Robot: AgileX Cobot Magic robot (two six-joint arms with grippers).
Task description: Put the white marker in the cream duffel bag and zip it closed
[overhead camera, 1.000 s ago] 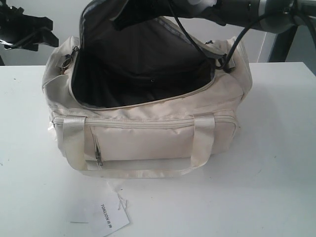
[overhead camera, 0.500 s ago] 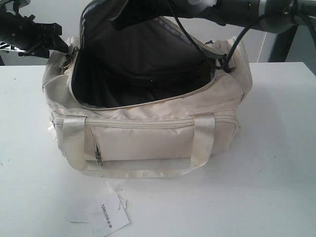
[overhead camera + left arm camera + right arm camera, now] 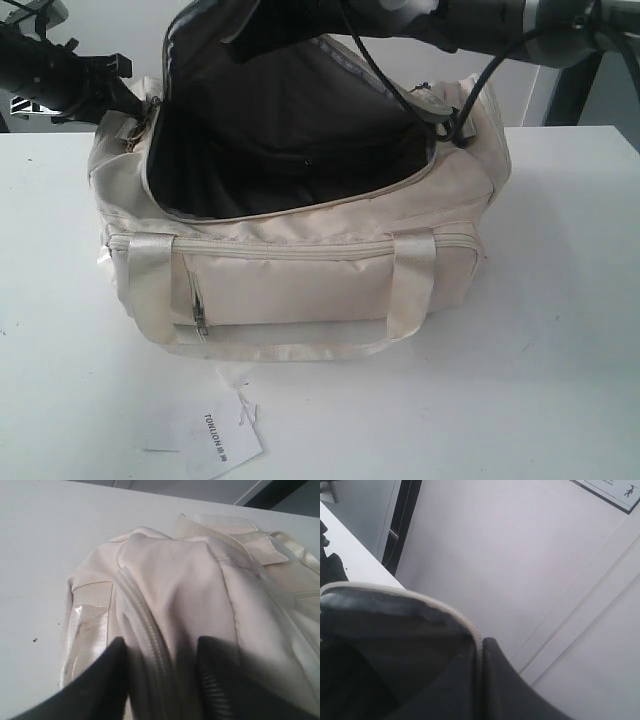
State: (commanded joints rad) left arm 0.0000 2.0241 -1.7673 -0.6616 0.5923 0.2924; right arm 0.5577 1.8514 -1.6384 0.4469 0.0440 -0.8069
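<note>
Cream duffel bag (image 3: 300,285) edge in R end effector (image 3: 479,652)

The depths of the cream duffel bag (image 3: 300,270) are lost in its dark lining, so the white marker cannot be made out. The left gripper (image 3: 161,646) and the right gripper (image 3: 479,655) are blurred and cropped by the lower edges. The finer print on the paper tag (image 3: 215,445) cannot be read.

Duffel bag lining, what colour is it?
The lining is dark, nearly black; exterior view shows it best.
</note>
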